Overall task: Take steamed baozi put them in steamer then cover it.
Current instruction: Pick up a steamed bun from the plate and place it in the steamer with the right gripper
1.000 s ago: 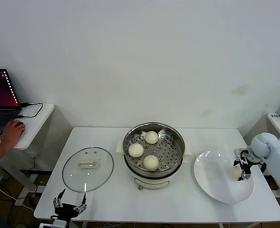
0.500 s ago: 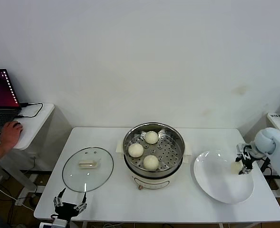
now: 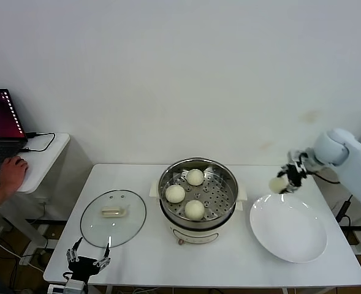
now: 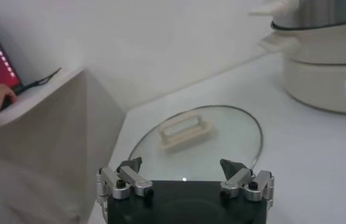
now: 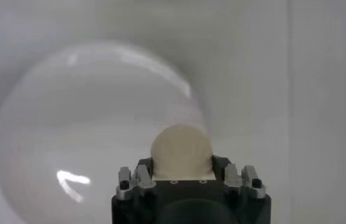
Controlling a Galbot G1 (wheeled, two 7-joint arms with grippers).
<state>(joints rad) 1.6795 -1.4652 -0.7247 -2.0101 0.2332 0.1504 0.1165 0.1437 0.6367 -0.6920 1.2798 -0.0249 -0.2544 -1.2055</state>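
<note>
In the head view, three baozi (image 3: pixel 194 209) are seen inside the steamer (image 3: pixel 198 201), a fourth baozi (image 3: pixel 277 184) is held by the right gripper (image 3: pixel 284 181) above the far edge of the plate (image 3: pixel 288 228) to the steamer's right, and the lid (image 3: pixel 113 218) lies to its left with the left gripper (image 3: pixel 88 263) in front of it at the table's near edge. The left wrist view alone shows the left gripper (image 4: pixel 185 173) spread wide and empty, facing the lid (image 4: pixel 200 143) with the steamer (image 4: pixel 325 55) beyond. The right wrist view alone shows the right gripper (image 5: pixel 182 167) closed on the baozi (image 5: pixel 181 151), with the plate (image 5: pixel 88 128) below.
</note>
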